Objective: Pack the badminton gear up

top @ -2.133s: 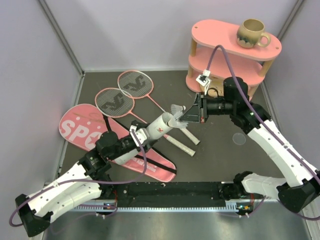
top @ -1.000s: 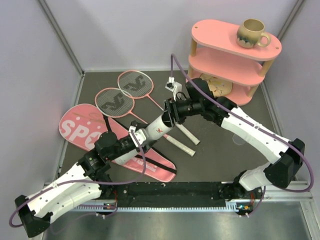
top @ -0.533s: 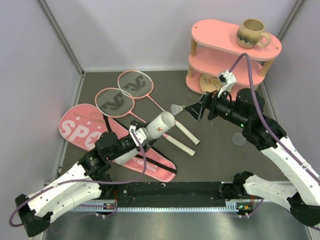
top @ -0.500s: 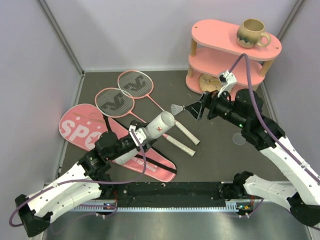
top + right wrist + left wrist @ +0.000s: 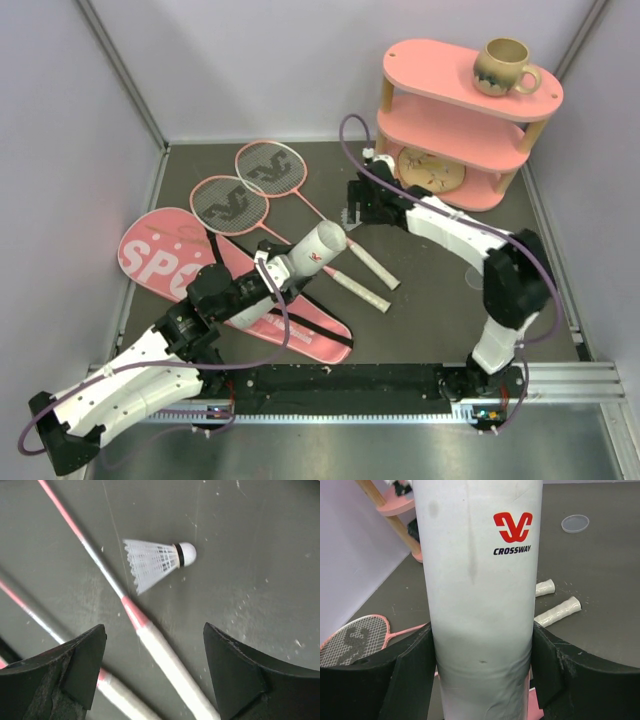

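Left hand grips the white tube; right hand gapes empty over a shuttlecock.

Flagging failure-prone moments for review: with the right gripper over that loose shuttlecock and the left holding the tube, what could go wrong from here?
1. The shuttlecock lies close beside a racket shaft; the open right gripper, coming down, may catch the shaft or knock the shuttlecock away.
2. Closing on the feather skirt rather than the cork could crush it.
3. The left gripper holds the white tube tilted; a misaligned shuttlecock could miss its mouth.
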